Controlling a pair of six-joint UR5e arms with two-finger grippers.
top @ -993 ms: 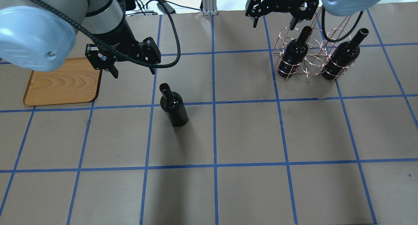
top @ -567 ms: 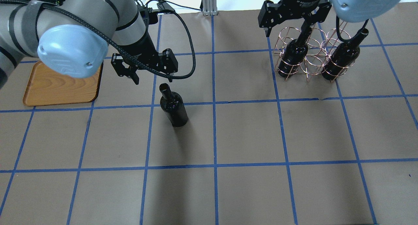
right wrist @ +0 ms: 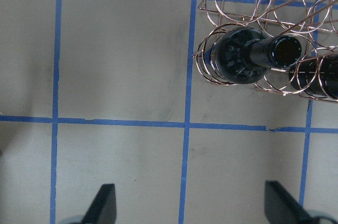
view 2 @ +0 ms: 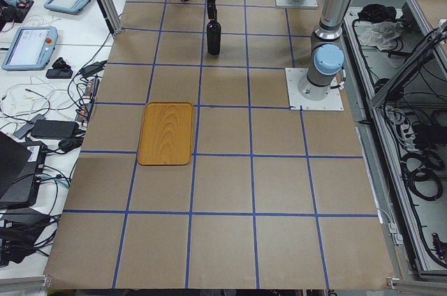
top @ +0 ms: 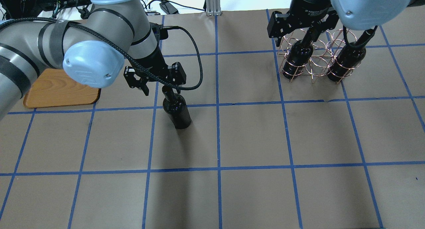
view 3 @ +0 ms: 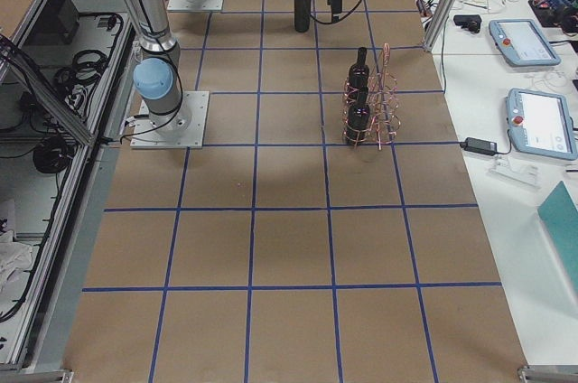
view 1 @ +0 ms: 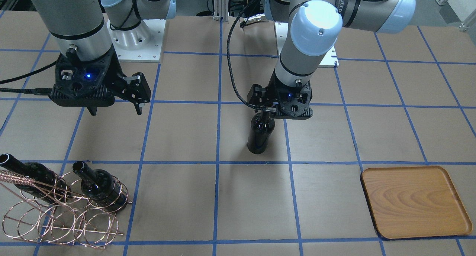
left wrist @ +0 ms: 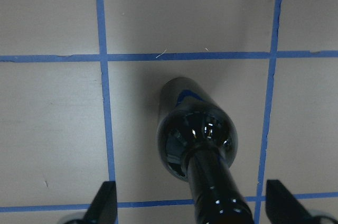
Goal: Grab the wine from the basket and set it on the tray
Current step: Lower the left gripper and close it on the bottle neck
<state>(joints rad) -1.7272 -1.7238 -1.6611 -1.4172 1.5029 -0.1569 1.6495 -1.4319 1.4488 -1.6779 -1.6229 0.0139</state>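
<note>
Left gripper hangs over the wine bottle that stands upright mid-table, well apart from the wooden tray. Fingers are spread either side of the neck, nothing gripped yet. I'd centre on the neck, get the pads below the lip, then squeeze gently, since glossy glass probably slips. Right gripper, spread and empty, sits above the copper wire basket holding two more bottles.

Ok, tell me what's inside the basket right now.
Two near-black bottles stand neck-up in its wire loops: the left bottle and the right bottle. The basket's other loops hold nothing. The dark glass hides any contents.
</note>
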